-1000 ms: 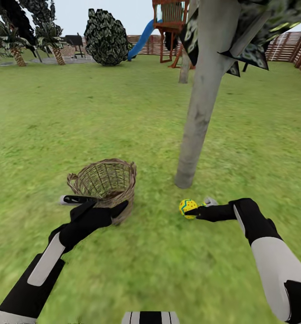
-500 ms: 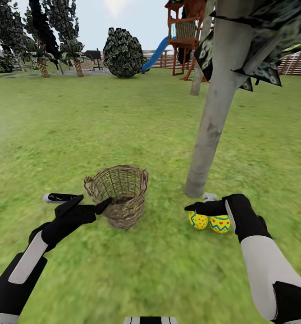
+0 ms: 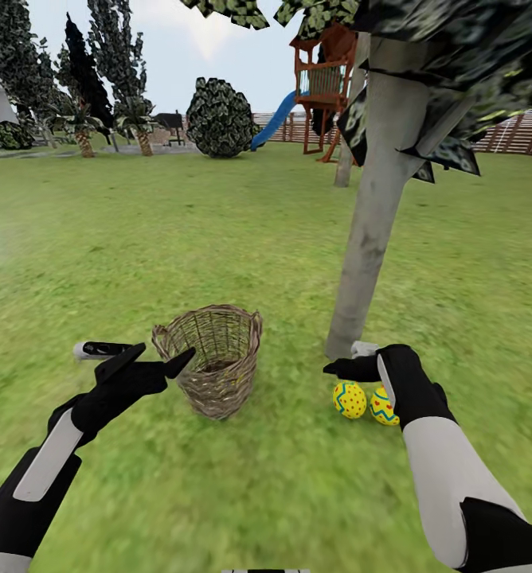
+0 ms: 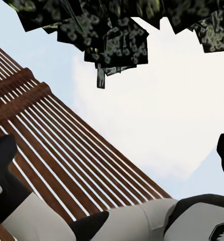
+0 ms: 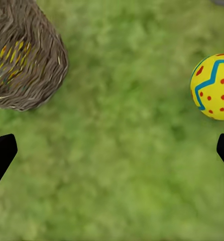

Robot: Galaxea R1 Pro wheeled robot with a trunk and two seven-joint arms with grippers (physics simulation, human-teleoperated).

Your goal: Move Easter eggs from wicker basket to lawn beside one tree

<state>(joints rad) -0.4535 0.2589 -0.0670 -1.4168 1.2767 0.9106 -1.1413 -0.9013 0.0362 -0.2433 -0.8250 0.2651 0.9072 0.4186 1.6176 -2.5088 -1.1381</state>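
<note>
Resting on the mottled green lawn [image 3: 218, 493] beside the pale-grey tree trunk [image 3: 369, 239], two yellow eggs painted with red dots and blue-green zigzags [image 3: 350, 399] lie side by side, where a second ago only one showed at the right hand's fingertips. The right hand [image 3: 354, 360] has since lifted clear of them and hangs above, fingers spread and gripping nothing. The left hand [image 3: 138, 356] still hovers open by the rim of the tan woven wicker basket [image 3: 212, 358], which stands upright, well apart from the eggs.

From the right wrist, yellow glints through the basket's weave [image 5: 21, 55], unseen from the head; one dotted egg [image 5: 213, 86] lies on the grass. The left wrist looks up at a brown slatted fence [image 4: 67, 160] and dark foliage [image 4: 107, 35].

Farther off stand a round dark bush [image 3: 221, 118] and a play tower with a blue slide [image 3: 322, 79].
</note>
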